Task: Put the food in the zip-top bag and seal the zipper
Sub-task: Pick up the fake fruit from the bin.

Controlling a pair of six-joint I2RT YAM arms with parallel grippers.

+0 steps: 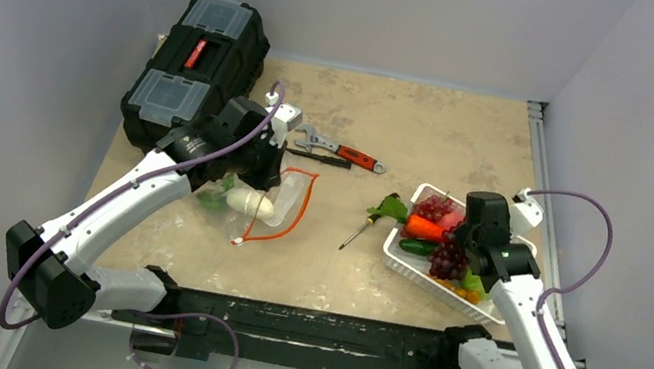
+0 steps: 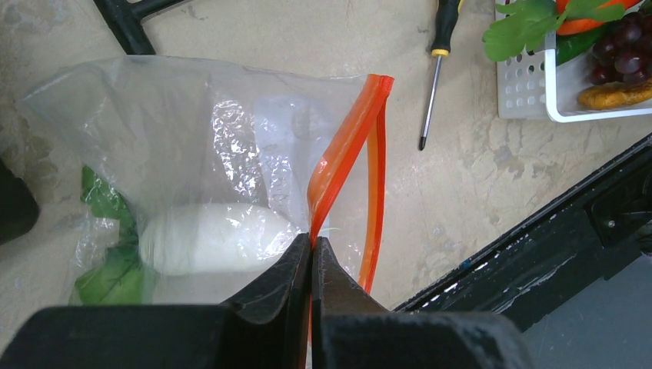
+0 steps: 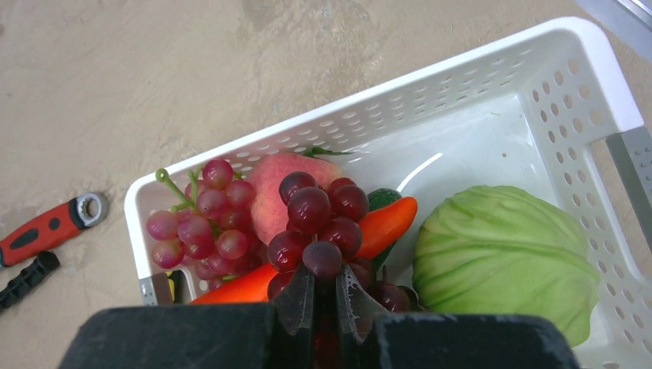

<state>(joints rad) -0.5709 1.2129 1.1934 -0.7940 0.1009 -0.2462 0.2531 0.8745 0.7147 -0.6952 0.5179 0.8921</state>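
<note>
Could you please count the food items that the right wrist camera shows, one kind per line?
Grape bunches: 2, a pale bunch and a dark bunch
Peach: 1
Carrot: 1
Cucumber: 1
Cabbage: 1
Total: 6

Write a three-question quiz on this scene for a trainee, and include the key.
1. True or false: the white radish lies inside the zip-top bag.
2. The right jaws are shut on: A the wrench; B the dark grapes; C the screwdriver.
3. Fill in: the left jaws pinch the bag's orange-red ____.
Key: 1 true; 2 B; 3 zipper.
</note>
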